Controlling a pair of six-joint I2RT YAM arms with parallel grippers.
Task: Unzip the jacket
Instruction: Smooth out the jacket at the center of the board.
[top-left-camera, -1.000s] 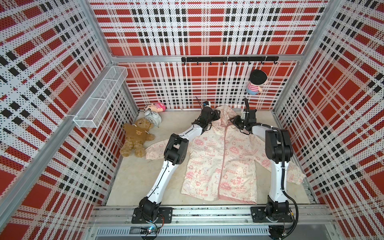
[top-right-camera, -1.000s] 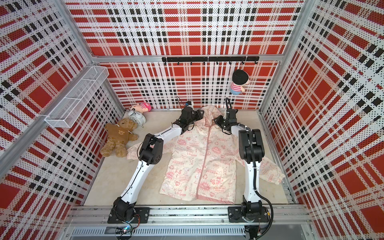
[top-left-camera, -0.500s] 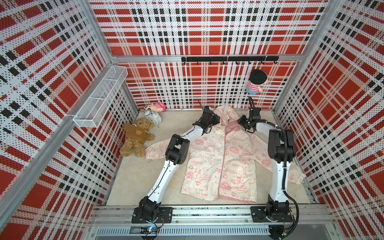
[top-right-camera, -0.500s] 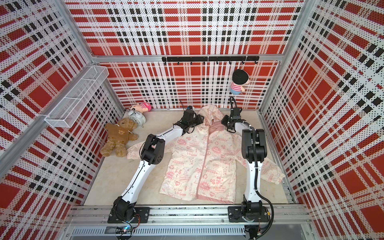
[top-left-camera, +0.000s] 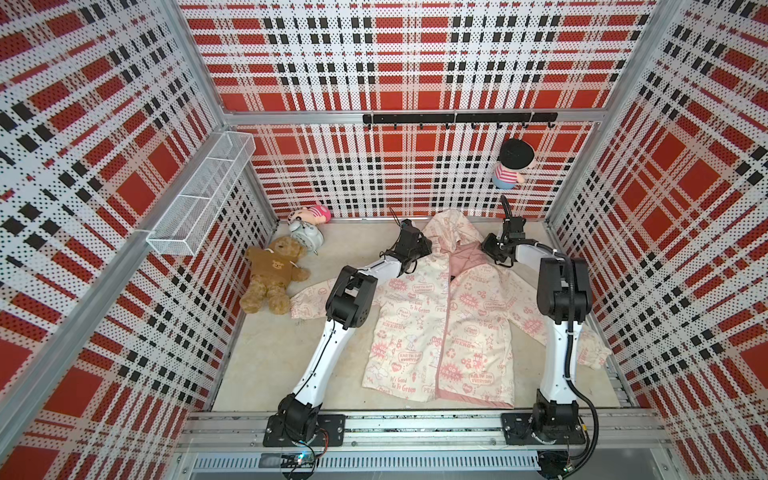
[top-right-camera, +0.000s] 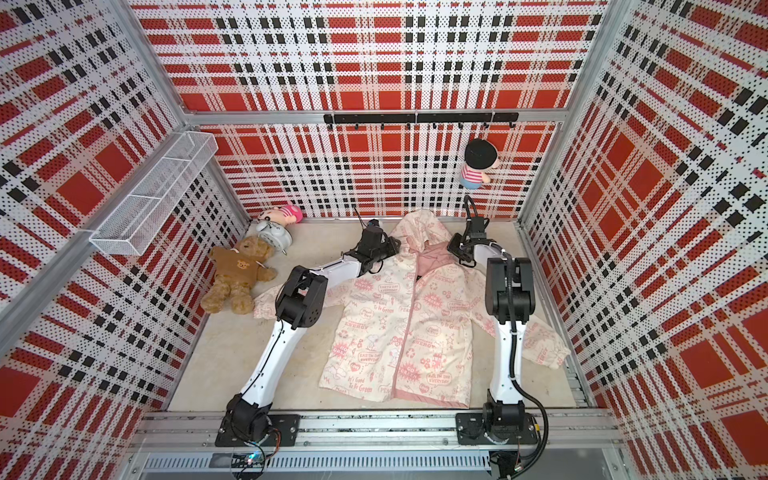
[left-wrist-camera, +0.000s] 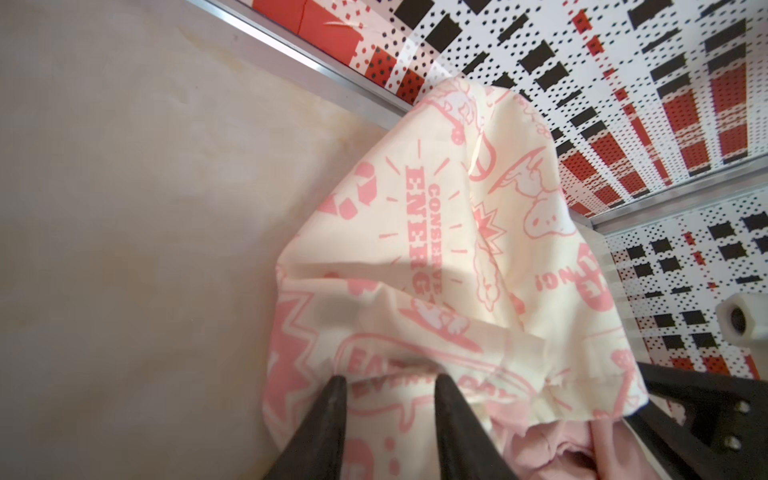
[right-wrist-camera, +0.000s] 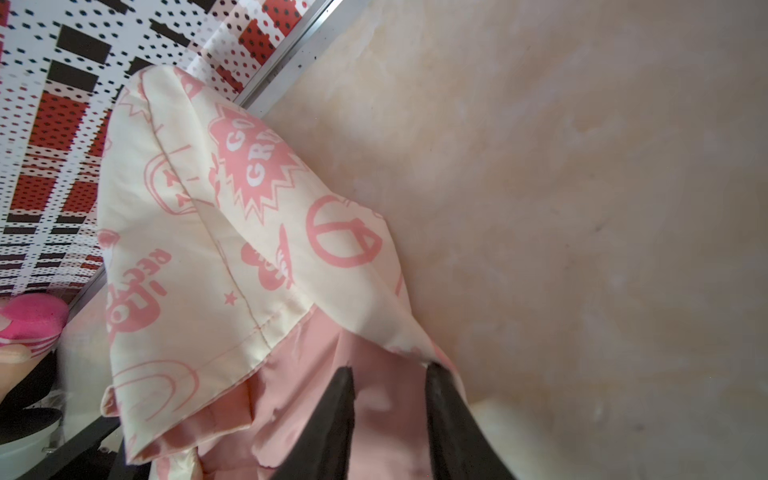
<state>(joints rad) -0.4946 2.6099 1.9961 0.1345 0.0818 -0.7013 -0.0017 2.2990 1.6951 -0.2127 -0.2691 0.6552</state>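
The cream jacket (top-left-camera: 415, 332) with pink prints lies flat on the table, hood toward the back wall, in both top views (top-right-camera: 374, 332). Its pink zipper (top-left-camera: 444, 332) runs closed from chest to hem; the neck gapes and shows pink lining (top-left-camera: 465, 262). My left gripper (top-left-camera: 422, 248) sits at the hood's left side; in the left wrist view the jaws (left-wrist-camera: 389, 380) pinch a fold of printed cloth (left-wrist-camera: 457, 249). My right gripper (top-left-camera: 490, 249) is at the right collar, where its jaws (right-wrist-camera: 388, 370) hold pink lining (right-wrist-camera: 324, 374). No zipper pull shows.
A brown teddy bear (top-left-camera: 270, 274), an alarm clock (top-left-camera: 306, 235) and a pink plush doll (top-left-camera: 318, 212) lie at the back left. A wire basket (top-left-camera: 203, 199) hangs on the left wall. A hook rail (top-left-camera: 459, 118) carries a small doll (top-left-camera: 511, 166). The back wall stands just behind the hood.
My right gripper moved right and slightly toward the front, drawing the right collar outward and baring more pink lining. The left gripper stayed by the hood while its jaws narrowed on the cloth.
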